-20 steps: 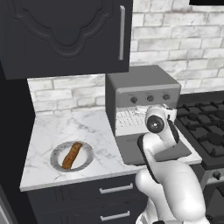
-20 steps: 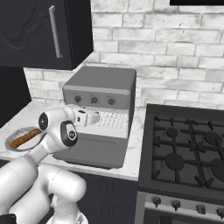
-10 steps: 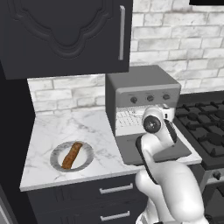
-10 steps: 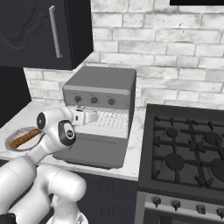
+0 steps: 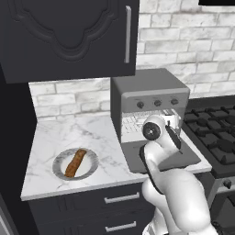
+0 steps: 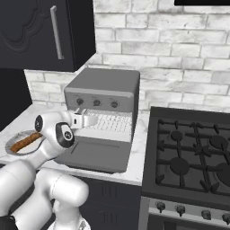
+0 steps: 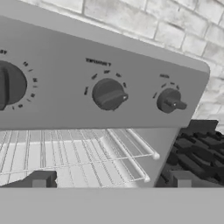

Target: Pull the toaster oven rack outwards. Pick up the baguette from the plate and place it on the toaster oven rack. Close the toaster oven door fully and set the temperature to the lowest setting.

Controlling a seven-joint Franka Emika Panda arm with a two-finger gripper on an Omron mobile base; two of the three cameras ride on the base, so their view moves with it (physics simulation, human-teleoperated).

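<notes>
The gripper [image 7: 109, 180] stood spread wide and empty, its two dark fingertips [image 7: 39, 179] apart at the front edge of the toaster oven rack [image 7: 65, 157]; whether they touched the wire could not be told. The hand view alone gave the close look: the rack's pale grid reaching forward beneath the control panel, with three dark knobs [image 7: 108, 94] in a row above it, and black stove grates off to one side.

From the right base view, the gripper [image 6: 90, 120] sat just in front of the oven mouth, over the lowered toaster oven door [image 6: 96, 155], which lay flat on the counter edge. The toaster oven [image 6: 105, 87] stood beside the stove [image 6: 193, 157].

The left base view added the baguette [image 5: 75, 162], lying across the plate [image 5: 59, 170] on the marble counter [image 5: 73, 135], well left of the oven. There the arm [image 5: 158, 156] rose from below and bent forward, the wrist level and aimed into the open oven.
</notes>
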